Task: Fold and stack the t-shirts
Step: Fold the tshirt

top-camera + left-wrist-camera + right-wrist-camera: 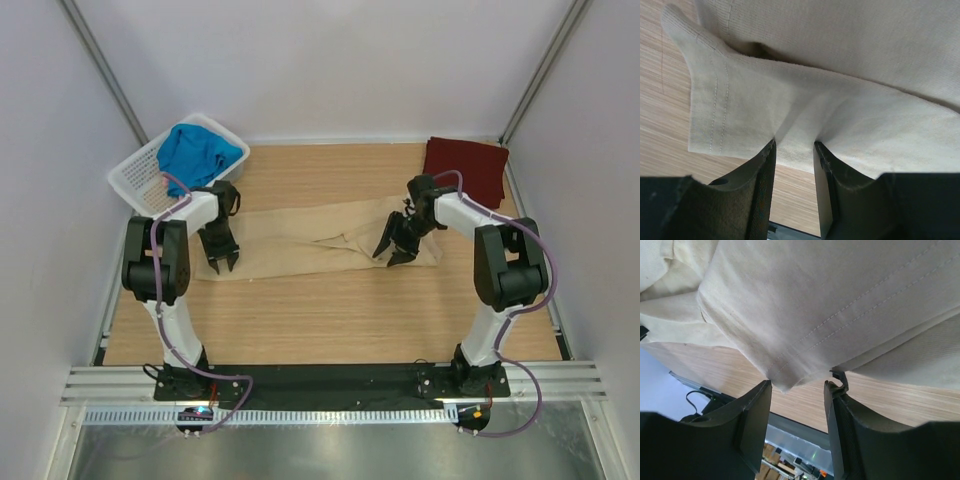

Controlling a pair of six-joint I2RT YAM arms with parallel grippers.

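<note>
Desk (330, 310): wood top, both arms bolted at the near edge.

Tan t-shirt (300, 240): lies as a long flat band across the middle of the desk, from near the left edge toward the right edge. A creased ridge sits right of its centre.

Basket (135, 180): far left corner, with the blue t-shirt (198, 152) bunched inside.

Maroon t-shirt (465, 165): folded flat in the far right corner, close to the tan one's right end.

Left arm (160, 260): over the left end of the band. Left jaws stand apart, with the near edge of the cloth dipping into the gap and puckering there; not clamped.

Right arm (505, 260): over the right end. Right jaws apart, a stitched hem corner (785, 382) hanging just at the mouth of the gap; nothing held.

Judgement: the step in hand is taking the near edge at both ends for the next fold.

Notes for doing it well:
- Seat the cloth deeper before closing, especially on the right, where only the corner tip sits in reach.
- Catch every layer at the edge, not the top one alone.
- Lift both ends level and together, keeping the band lightly taut so the ridge pulls out.
- Lay edge onto edge before letting go.
</note>
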